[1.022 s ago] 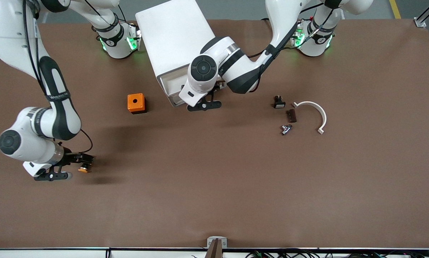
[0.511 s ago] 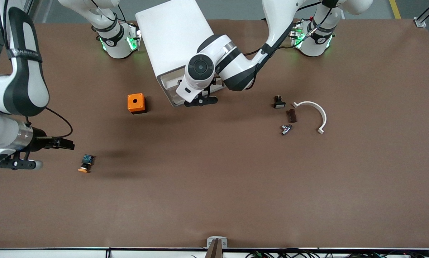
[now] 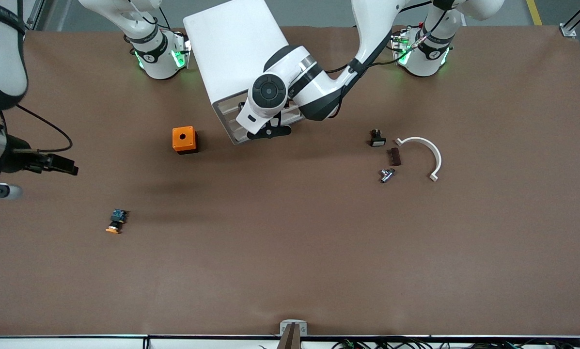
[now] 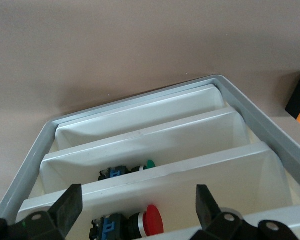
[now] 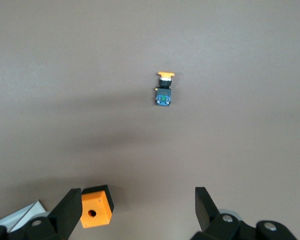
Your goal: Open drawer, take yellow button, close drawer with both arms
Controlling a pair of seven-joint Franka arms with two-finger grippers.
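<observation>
The white cabinet (image 3: pixel 231 48) stands between the arms' bases. The drawer (image 3: pixel 227 107), the uppermost one, looks pushed in level with the lower fronts. My left gripper (image 3: pixel 269 132) is right at the cabinet's front, open, with its fingers (image 4: pixel 70 210) spread across the drawer fronts (image 4: pixel 155 180) and holding nothing. The button (image 3: pixel 117 220), orange-capped, lies alone on the table toward the right arm's end. It also shows in the right wrist view as the button (image 5: pixel 164 90). My right gripper (image 3: pixel 69 168) hangs open and empty above the table's edge, apart from the button.
An orange cube box (image 3: pixel 183 139) sits beside the cabinet. Toward the left arm's end lie a small black part (image 3: pixel 377 139), a brown piece (image 3: pixel 394 156), a metal piece (image 3: pixel 386 174) and a white curved strip (image 3: pixel 423 155). A red button (image 4: pixel 150 227) and a green one (image 4: pixel 149 164) rest in lower drawers.
My right gripper has lifted off the button and drawn away toward the table's edge, leaving it on the table. My left gripper has pressed toward the cabinet and the drawer has slid in.
</observation>
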